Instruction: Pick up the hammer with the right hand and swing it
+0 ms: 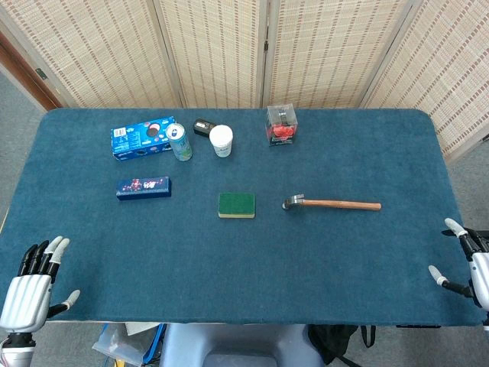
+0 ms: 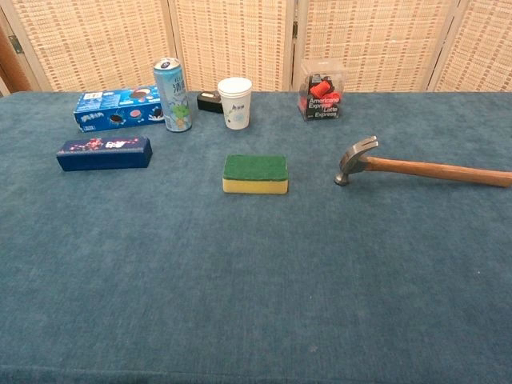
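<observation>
1. Wooden-handled claw hammer with a grey metal head [image 1: 330, 203] lies flat on the blue-carpeted table [image 1: 229, 260], right of centre, head toward the middle and handle pointing to the right edge; nothing touches it.
2. Right robot hand [image 1: 467, 264] sits at the table's near right corner, well apart from the hammer, fingers spread and holding nothing; only part of it shows in the head view, and the chest view does not show it.
3. Left robot hand [image 1: 32, 284] hovers at the near left corner, fingers extended and apart, empty.
4. Green-topped yellow sponge [image 1: 236, 205] rests just left of the hammer's head, with a clear gap between them.
5. Dark blue slim rectangular box [image 1: 143, 187] lies further left, apart from the sponge.
6. Along the far side stand a light blue biscuit box [image 1: 141, 139], a pale green drinks can [image 1: 180, 142] just beside it, a white paper cup [image 1: 221, 141], a small black object [image 1: 203, 126] behind the cup, and a clear plastic cube with red contents [image 1: 281, 125].
</observation>
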